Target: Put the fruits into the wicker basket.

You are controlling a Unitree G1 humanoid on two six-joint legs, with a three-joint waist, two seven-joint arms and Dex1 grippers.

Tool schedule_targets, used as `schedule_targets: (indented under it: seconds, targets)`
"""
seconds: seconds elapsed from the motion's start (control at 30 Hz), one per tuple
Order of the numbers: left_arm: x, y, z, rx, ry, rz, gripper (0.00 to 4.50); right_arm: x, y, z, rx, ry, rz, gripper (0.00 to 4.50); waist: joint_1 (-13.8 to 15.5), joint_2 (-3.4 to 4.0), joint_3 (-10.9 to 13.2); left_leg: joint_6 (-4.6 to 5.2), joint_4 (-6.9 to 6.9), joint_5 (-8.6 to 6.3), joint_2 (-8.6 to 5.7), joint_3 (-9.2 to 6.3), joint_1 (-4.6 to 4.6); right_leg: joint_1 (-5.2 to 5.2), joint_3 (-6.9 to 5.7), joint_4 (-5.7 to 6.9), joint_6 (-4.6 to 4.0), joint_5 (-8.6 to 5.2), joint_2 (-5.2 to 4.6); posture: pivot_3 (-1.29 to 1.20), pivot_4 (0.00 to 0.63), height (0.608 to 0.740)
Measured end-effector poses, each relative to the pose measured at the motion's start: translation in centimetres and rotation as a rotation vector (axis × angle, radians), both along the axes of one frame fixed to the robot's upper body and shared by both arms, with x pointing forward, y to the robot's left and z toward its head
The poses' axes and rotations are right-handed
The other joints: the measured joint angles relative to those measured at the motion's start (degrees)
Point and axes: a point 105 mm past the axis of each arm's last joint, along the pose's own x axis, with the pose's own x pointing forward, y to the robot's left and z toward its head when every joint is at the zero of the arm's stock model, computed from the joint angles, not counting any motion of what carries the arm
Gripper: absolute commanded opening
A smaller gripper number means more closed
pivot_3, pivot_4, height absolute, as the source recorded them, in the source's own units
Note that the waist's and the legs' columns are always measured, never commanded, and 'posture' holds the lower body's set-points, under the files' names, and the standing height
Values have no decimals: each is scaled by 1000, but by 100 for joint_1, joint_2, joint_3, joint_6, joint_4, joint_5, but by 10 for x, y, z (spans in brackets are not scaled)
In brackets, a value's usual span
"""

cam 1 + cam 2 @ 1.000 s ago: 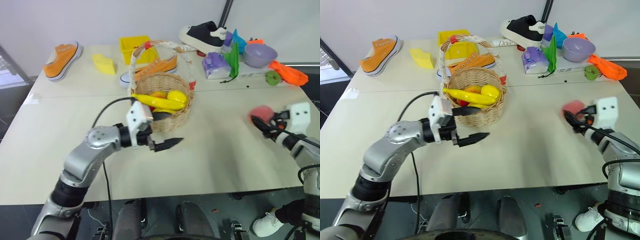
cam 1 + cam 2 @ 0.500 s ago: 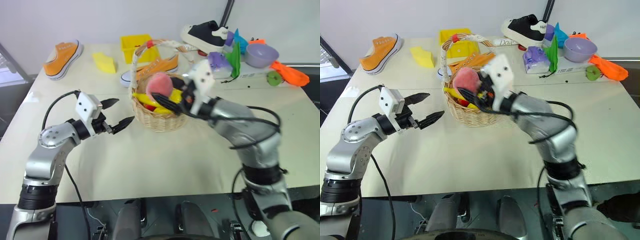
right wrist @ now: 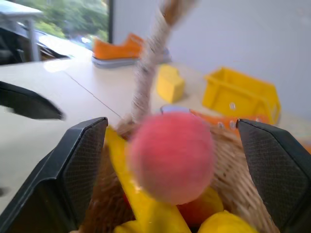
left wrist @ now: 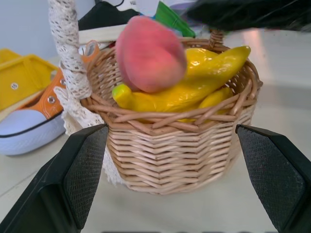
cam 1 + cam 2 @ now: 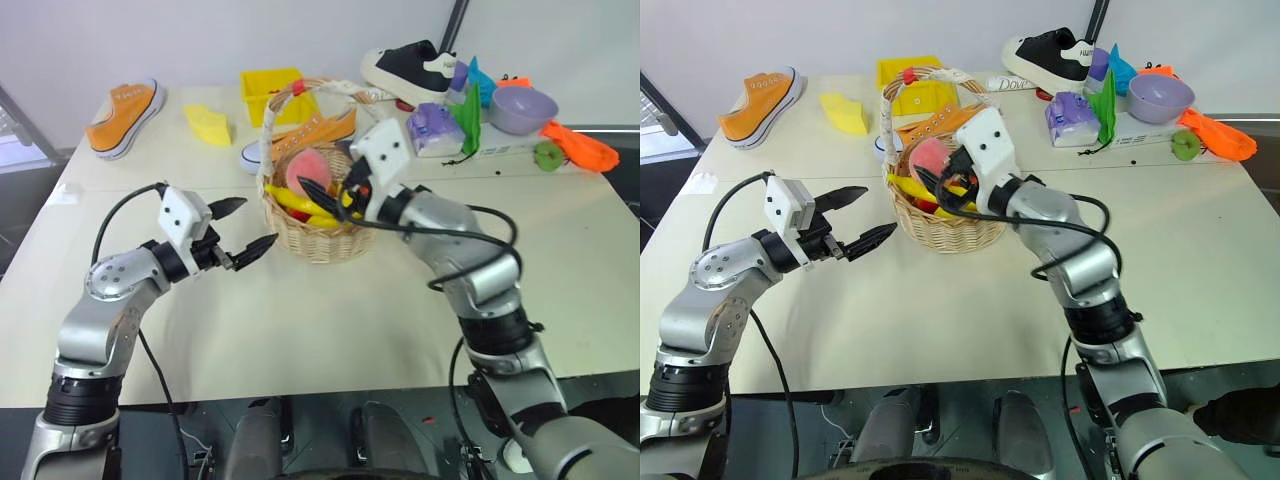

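Nearly finished, by the look of it. Wicker basket [image 5: 318,215] standing at upper centre of the left eye view, on the pale table [image 5: 330,320], with at least 4 fruits in or over it. Banana [image 4: 194,80] lying across the load, curved end toward the rim; mango [image 5: 322,220] low among the fruit, mostly covered, so hard to make out. Peach [image 5: 308,170] topmost, resting on or just above the banana, with the white-wrapped handle [image 4: 68,58] rising just beside it; cannot tell from these frames whether fully settled or just leaving the fingers.

Right gripper [image 5: 333,192] poised over the basket mouth, jaws spread wide on either side of the peach in the right wrist view [image 3: 170,155] and not pinching it: released, or as good as. Left gripper [image 5: 245,228] level, at centre left of the frame, near the basket's side but apart from it, jaws wide and empty, 2 black fingers [image 4: 80,170] framing the basket in the left wrist view.

No loose fruit spotted on the table. Small green round item [image 5: 545,155] at upper right among the clutter, too small to identify, probably outside the task. Pale yellow wedge block [image 5: 207,127], yellow bin [image 5: 262,92], purple bowl [image 5: 521,108] and shoes along the top edge untouched.

Remaining, as a judgement: right arm drawn clear of the handle, peach confirmed at rest inside, nothing more to fetch.
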Motion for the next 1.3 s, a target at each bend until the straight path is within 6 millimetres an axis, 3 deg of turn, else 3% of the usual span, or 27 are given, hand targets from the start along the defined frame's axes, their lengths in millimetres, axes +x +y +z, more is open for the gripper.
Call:
schedule_targets:
  seconds: [0.13, 0.27, 0.33, 0.43, 0.53, 0.77, 0.93, 1.0, 1.13, 1.2, 1.3]
  targets:
    - [-2, -2, 0, -4, 8, -13, 4500, -27, -27, 11, -1, -27, 57, 4410, -10, -1, 1, 1, 1, -1, 1, -1, 14, 13, 1, -2, 0, 0, -7, 0, 150, 733]
    - [-2, -6, -1, -11, 18, -31, 4500, -6, -68, 14, 21, 7, -139, 4410, -31, -2, 0, 0, -2, -1, 4, 1, 26, 17, 4, -1, -2, -1, -12, 0, 150, 733]
    - [-3, -9, -1, -14, 20, -42, 4500, 10, -81, 2, 13, 52, -232, 4410, -35, -2, 0, -1, -6, 0, 5, 3, 25, 12, 7, 0, -3, -1, -11, 0, 150, 733]
    - [-3, -13, 1, -17, 16, -54, 4500, 31, -85, -22, 53, 144, -302, 4410, -40, 0, 1, -1, -7, 1, 6, 7, 23, 10, 9, 0, -3, -1, -5, 0, 150, 733]
    - [-4, -17, 1, -14, 17, -66, 4500, 43, -83, -37, 71, 189, -326, 3585, -34, -1, 1, -1, -6, 1, 6, 10, 22, 10, 10, 0, -2, -1, 3, 0, 150, 733]
    - [-7, -21, 3, -15, 16, -78, 4500, 49, -82, -39, 100, 184, -326, 33, -13, -1, 1, -1, -4, 1, 5, 10, 20, 10, 10, 0, -1, -1, 4, 0, 150, 733]
    - [-9, -26, 4, -34, 12, -86, 4500, 43, -100, -29, 107, 141, -362, 33, 2, -2, 3, -1, -3, 1, 4, 9, 19, 10, 10, -1, -1, -1, 2, 0, 150, 733]
    - [-9, -29, 4, -39, 18, -98, 4500, 38, -126, -19, 116, 106, -424, 33, 34, -2, 4, -1, -2, 0, 0, 9, 17, 12, 9, -1, -1, -1, -2, 0, 150, 733]
    - [-9, -38, 2, -48, 28, -135, 4500, 21, -207, 4, 140, 28, -666, 33, 102, -3, 4, 1, -2, 0, -1, 10, 18, 14, 9, -8, -1, -1, -2, 0, 150, 733]
    - [-7, -44, 2, -64, 35, -156, 4500, 10, -243, 4, 145, 23, -790, 33, 119, -3, 4, 0, -2, 0, 1, 10, 21, 16, 10, -8, -1, -1, 1, 0, 150, 733]
    - [-5, -48, 1, -71, 39, -168, 4500, 2, -274, -12, 182, 71, -892, 33, 49, -1, 4, 0, -5, 0, 5, 17, 24, 13, 20, -7, -1, -1, 7, 0, 150, 733]
